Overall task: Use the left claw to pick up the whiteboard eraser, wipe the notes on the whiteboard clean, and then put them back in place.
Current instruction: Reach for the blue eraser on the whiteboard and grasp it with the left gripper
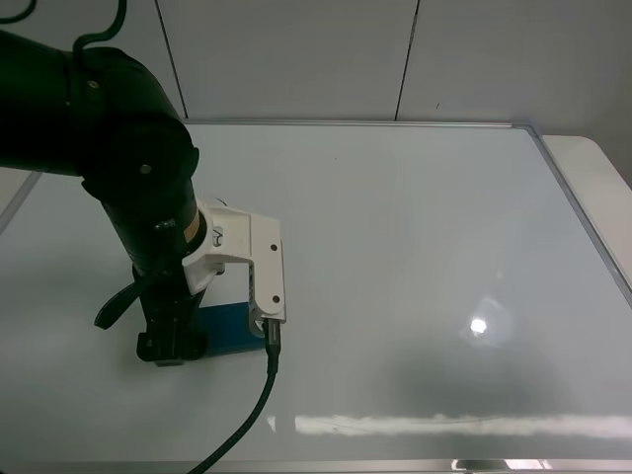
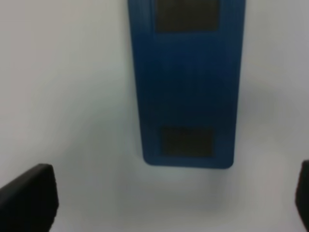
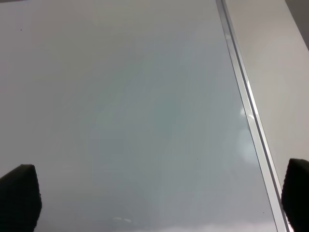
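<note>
The small teal-blue rectangular eraser [image 2: 188,82] with two brownish patches lies flat on the left part of the glossy white silver-framed whiteboard [image 1: 395,247], just beside my black left claw [image 2: 166,198], whose fingers [image 2: 26,200] gape wide, gripping nothing.

The left arm [image 1: 138,168] hides most of the whiteboard eraser [image 1: 232,334]; the blurred left wrist view crops one end

A white tabletop [image 1: 598,183] is covered almost wholly by the whiteboard [image 1: 415,247], which is laid flat and edged by a thin silver frame [image 1: 578,207]. The whiteboard eraser [image 1: 229,331] is seen lying flat on the board's near left part.
</note>
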Available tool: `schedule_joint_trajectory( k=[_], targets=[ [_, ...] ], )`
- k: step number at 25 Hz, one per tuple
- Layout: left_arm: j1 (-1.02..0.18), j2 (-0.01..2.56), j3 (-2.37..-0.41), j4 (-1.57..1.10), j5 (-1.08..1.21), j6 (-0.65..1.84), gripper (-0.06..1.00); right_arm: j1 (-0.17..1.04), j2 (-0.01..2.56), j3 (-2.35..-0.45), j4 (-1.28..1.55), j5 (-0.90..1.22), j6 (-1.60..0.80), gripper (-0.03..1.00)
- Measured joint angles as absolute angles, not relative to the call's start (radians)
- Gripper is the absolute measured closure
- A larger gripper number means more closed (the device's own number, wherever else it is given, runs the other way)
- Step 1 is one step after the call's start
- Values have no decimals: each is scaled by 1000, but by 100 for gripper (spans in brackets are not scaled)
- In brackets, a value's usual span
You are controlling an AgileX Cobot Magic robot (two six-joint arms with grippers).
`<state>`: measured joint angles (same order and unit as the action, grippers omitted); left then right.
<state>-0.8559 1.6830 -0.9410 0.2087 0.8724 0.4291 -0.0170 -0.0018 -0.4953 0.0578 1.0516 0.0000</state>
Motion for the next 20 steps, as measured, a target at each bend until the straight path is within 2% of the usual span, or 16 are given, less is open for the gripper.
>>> schedule_joint_trajectory(
  k=[20],
  targets=[
    [-856, 1821, -941, 144, 749, 433, -5, -17, -2, -495, 58, 1052, 0, -3]
  ],
)
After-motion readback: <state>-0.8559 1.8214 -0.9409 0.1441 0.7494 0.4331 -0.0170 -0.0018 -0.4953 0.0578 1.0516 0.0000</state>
